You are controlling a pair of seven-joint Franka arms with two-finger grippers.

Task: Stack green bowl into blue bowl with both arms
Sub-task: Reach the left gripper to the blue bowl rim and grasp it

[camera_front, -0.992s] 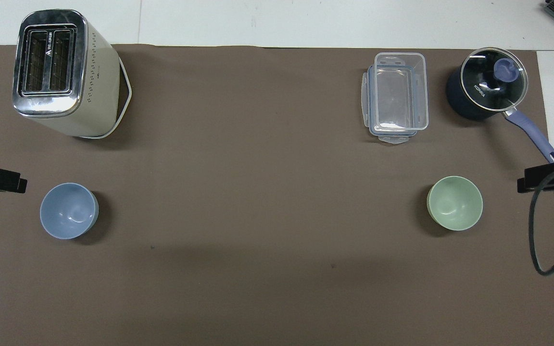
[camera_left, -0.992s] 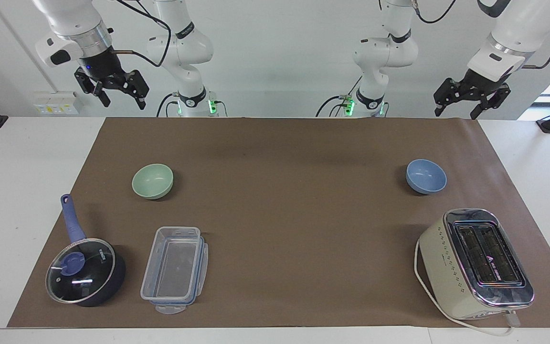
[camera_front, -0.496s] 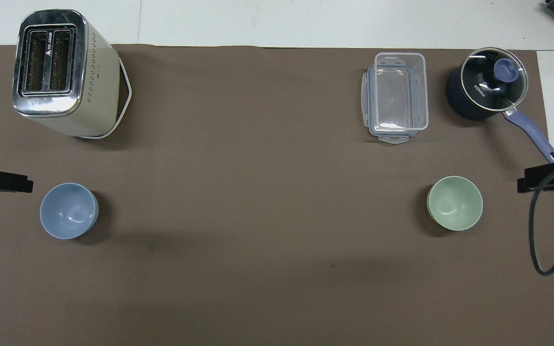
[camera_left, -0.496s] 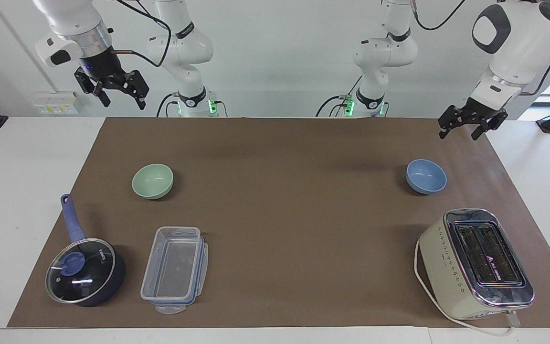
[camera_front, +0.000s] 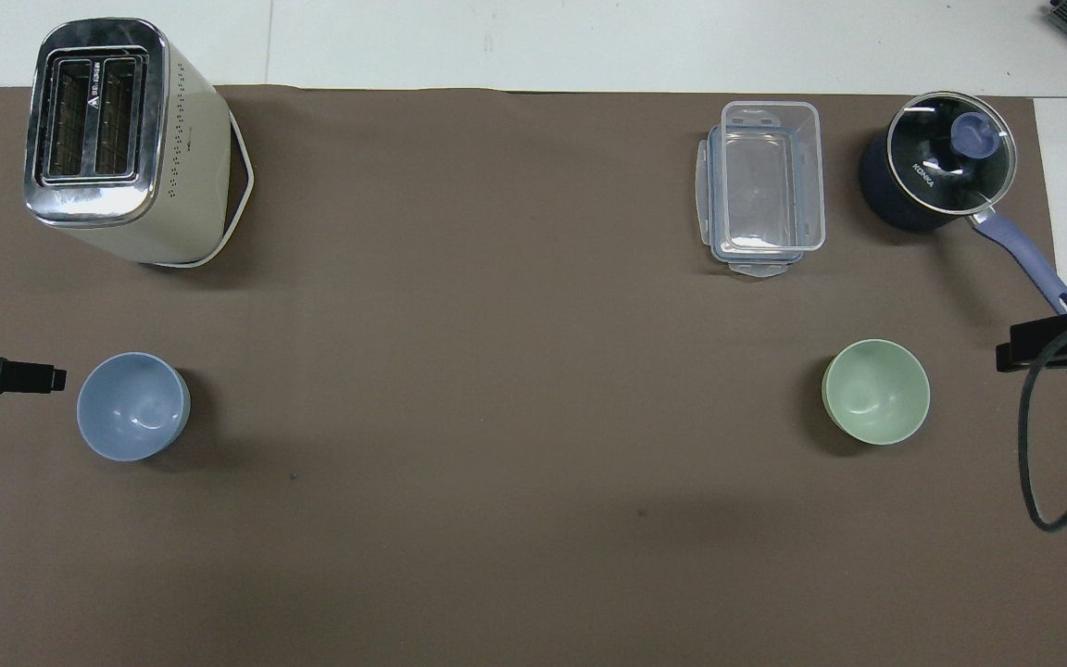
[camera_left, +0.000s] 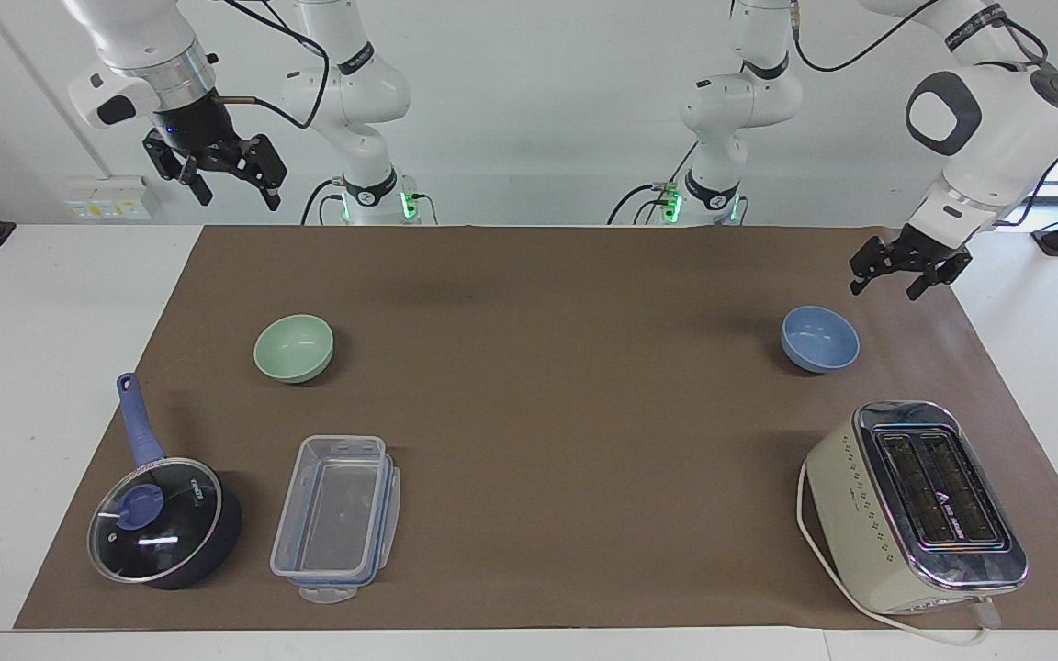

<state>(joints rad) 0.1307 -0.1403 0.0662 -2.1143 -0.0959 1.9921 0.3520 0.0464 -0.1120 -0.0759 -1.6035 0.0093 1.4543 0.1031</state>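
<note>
L hand open, up over surface edge just beside blue bowl. R hand open, waits high, robots' end. Green bowl well apart, twd R arm's end. Bowls likely light, rigid, smooth; pinch rim wall.
</note>
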